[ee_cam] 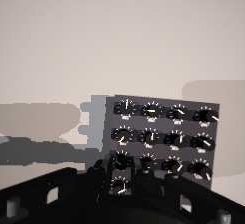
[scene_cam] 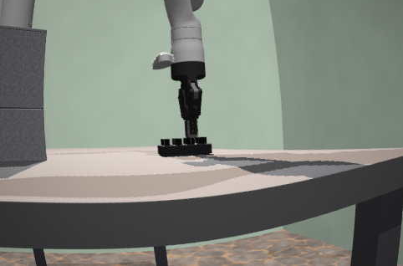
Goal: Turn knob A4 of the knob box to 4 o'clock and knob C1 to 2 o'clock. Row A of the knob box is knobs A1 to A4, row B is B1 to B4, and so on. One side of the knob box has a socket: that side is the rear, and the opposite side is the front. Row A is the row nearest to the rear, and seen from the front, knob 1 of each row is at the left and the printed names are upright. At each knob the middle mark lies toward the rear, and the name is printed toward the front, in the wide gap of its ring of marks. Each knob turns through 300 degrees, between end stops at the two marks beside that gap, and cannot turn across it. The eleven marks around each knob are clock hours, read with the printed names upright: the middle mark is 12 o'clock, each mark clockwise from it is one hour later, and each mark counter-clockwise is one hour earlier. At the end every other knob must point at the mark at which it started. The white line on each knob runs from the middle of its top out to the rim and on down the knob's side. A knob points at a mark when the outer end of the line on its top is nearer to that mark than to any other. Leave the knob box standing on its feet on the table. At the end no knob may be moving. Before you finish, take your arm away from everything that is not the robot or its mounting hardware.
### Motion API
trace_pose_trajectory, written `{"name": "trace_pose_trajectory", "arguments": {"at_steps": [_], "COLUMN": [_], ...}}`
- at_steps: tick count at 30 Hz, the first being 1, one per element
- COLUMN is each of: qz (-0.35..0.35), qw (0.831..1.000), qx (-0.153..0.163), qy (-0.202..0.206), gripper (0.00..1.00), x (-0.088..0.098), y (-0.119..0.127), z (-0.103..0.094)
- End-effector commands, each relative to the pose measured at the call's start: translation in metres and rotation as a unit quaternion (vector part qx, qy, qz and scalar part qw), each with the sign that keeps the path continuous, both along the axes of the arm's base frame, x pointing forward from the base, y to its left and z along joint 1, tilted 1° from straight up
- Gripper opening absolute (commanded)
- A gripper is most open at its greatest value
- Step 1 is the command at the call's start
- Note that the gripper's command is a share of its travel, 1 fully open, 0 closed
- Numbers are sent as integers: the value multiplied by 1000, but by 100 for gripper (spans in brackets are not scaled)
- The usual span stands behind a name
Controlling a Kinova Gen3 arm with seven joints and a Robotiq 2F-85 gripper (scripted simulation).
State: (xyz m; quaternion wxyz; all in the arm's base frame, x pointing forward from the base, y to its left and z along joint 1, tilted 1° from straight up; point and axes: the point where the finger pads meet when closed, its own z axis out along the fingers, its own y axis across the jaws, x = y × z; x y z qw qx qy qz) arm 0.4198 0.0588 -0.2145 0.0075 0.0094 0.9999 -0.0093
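Note:
The black knob box (scene_cam: 185, 147) (ee_cam: 163, 142) stands on the table, and the wrist view shows its grid of knobs from above. The printed names lie toward the bottom of that view, so row A is the top row. Knob A4 (ee_cam: 206, 115) is at the top right, and its white line points to the lower right. Knob C1 (ee_cam: 120, 160) is in the left column, third from the top. My gripper (scene_cam: 191, 133) hangs upright just above the knobs. Its dark fingers stand a narrow gap apart on either side of the lower left knobs, around C1. I see nothing held between them.
The grey pedestal of the robot base (scene_cam: 21, 94) stands at the left on the table. The table's curved front edge (scene_cam: 201, 211) runs across the exterior view. A grey shadow (ee_cam: 90, 120) lies on the table beside the box's left side.

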Motion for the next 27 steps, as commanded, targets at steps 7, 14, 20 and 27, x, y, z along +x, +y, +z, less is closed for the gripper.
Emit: {"name": "trace_pose_trajectory", "arguments": {"at_steps": [7, 14, 20, 27], "qz": [-1, -1, -1, -1], "qw": [1000, 1000, 1000, 1000], "qx": [0, 0, 0, 0], "qy": [0, 0, 0, 0], "gripper": [19, 19, 19, 19], "x": [0, 0, 0, 0], "y": [-1, -1, -1, -1], "z": [-7, -8, -8, -8]}}
